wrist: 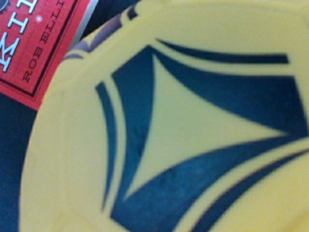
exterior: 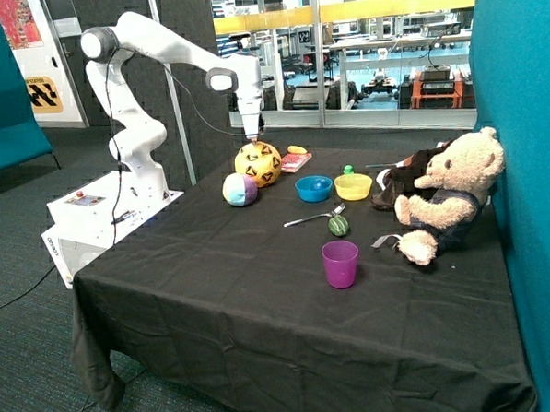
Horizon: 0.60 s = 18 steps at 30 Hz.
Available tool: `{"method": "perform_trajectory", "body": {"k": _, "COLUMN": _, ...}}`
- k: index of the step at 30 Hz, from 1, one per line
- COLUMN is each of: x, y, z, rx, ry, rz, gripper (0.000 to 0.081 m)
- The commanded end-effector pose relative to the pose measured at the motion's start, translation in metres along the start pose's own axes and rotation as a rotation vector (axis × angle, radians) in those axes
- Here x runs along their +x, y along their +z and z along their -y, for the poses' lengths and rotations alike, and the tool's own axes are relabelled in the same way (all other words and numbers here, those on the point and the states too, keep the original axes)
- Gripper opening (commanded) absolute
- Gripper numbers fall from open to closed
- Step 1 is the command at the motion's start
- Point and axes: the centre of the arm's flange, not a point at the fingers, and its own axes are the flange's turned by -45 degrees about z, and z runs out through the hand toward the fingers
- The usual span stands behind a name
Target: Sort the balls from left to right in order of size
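A large yellow ball with black triangle marks sits at the far side of the black-clothed table. It fills the wrist view at very close range. A medium pastel panelled ball lies against it on the nearer side, toward the robot base. My gripper points straight down right at the top of the yellow ball. It does not hold the ball.
A red book lies just behind the yellow ball and shows beside it in the wrist view. A blue bowl, a yellow bowl, a spoon, a green striped toy, a purple cup and a teddy bear are further along the table.
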Motion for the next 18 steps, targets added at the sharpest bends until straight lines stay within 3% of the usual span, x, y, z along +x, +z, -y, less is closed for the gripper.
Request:
{"method": "perform_trajectory", "body": {"k": 1, "x": 0.0, "y": -0.01, "z": -0.004, "rx": -0.0008, "ry": 0.007, "rz": -0.0024, "gripper": 0.0808}}
{"method": "perform_trajectory", "body": {"k": 18, "x": 0.012, "y": -0.023, "z": -0.02, "rx": -0.0007, "ry": 0.072, "rz": -0.0025, "gripper": 0.0808}}
